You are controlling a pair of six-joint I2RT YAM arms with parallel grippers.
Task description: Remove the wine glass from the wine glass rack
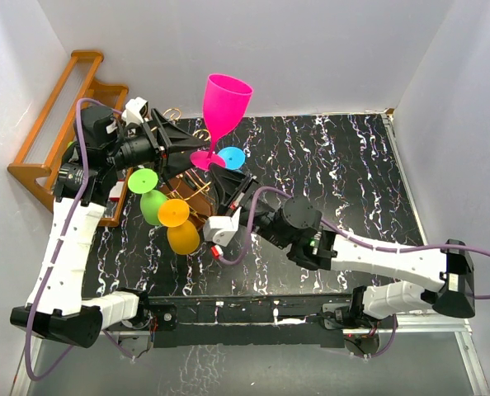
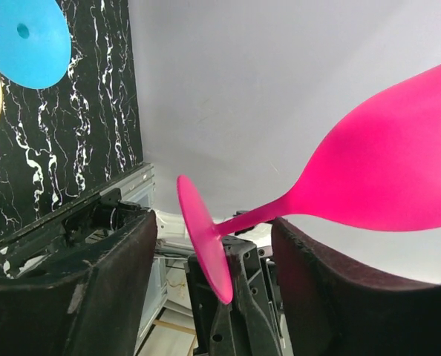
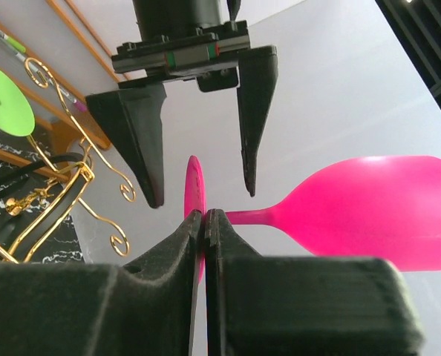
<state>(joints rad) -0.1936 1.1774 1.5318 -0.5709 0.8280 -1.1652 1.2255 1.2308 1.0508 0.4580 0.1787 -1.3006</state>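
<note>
Black marble-look table [image 1: 327, 165] with white veins, plain white walls [image 1: 311, 49] on three sides. Both arm bases sit at the near edge.

Right arm reaches in from the near right. Right claw [image 3: 204, 216] is closed tight, its two black fingers pinching the rim of the foot of the hot-pink plastic wine glass [image 1: 226, 103].

Just left of that arm, an orange plastic wine glass [image 1: 179, 231] and a lime-green plastic wine glass [image 1: 152, 198] sit on the near side of the gold-copper wire wine glass rack [image 3: 57, 202], which has curled scroll ends. Their round feet face up toward the top camera. How they sit on the wire is hard to tell.

A blue round glass foot [image 1: 230, 157] is just beside the pink foot, right of it in the top view.

Pink glass is up in the air, tilted, with the bowl pointing toward the back wall. In the right wrist view it is apart from the rack wire, which lies off to the left.

Left arm comes in from the left over the rack. Left claw [image 3: 203, 194] is open, with one black finger on each side of the pink foot and stem and a gap showing on both sides. It grips nothing.

Orange-brown wooden stepped shelf [image 1: 59, 115] leans in the far left corner, behind the left arm.
</note>
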